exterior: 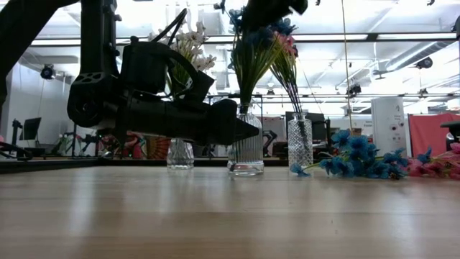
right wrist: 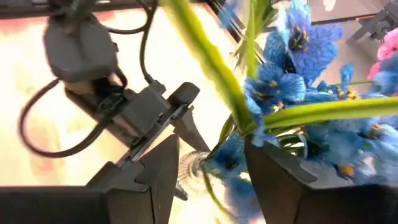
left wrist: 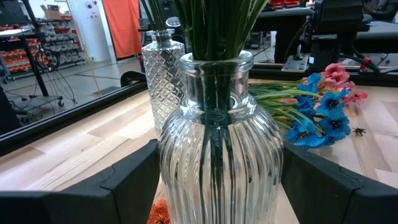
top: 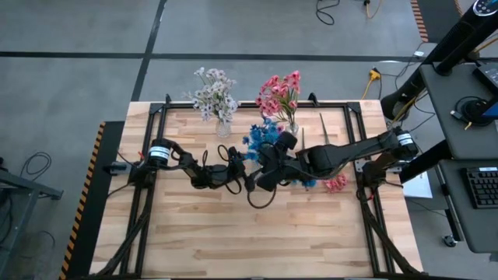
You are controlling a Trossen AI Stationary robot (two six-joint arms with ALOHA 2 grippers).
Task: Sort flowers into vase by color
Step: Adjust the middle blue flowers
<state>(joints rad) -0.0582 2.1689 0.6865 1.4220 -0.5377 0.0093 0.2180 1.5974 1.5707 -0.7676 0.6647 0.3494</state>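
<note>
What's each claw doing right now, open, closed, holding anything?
Left claw: closed on the ribbed glass vase, steadying it.
Right claw: open above the vase, blue flowers between its fingers, not gripped.

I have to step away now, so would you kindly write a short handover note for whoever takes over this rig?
Left gripper: closed on the ribbed vase holding blue flowers.
Right gripper: open above that vase, a blue stem between its fingers.
Done: white flowers in one vase, pink flowers in another, some blue in the ribbed vase.
Left: blue sprays and pink sprays lie on the table under the right arm.
</note>
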